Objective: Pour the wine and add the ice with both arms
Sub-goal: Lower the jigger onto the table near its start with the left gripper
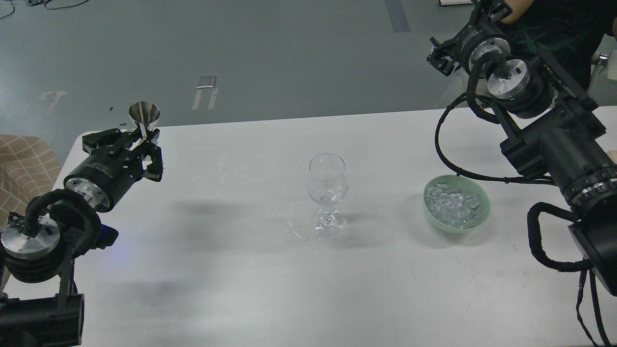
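Observation:
A clear stemmed wine glass [328,183] stands upright in the middle of the white table [241,270]. Any wine in it is too faint to tell. The ice [453,205] is a heap of clear cubes in a pale green bowl [482,219] to the right of the glass. My left gripper [143,140] is over the table's far left corner, shut on a small steel measuring cup [144,115] held upright, mouth up. My right gripper [441,53] is raised beyond the table's far right edge, well away from the bowl, and is seen small and dark.
A faint wet smear [295,230] lies on the table left of the glass foot. A tan checked seat [21,164] stands off the table's left edge. A person in dark clothes [554,24] is at the top right, behind my right arm.

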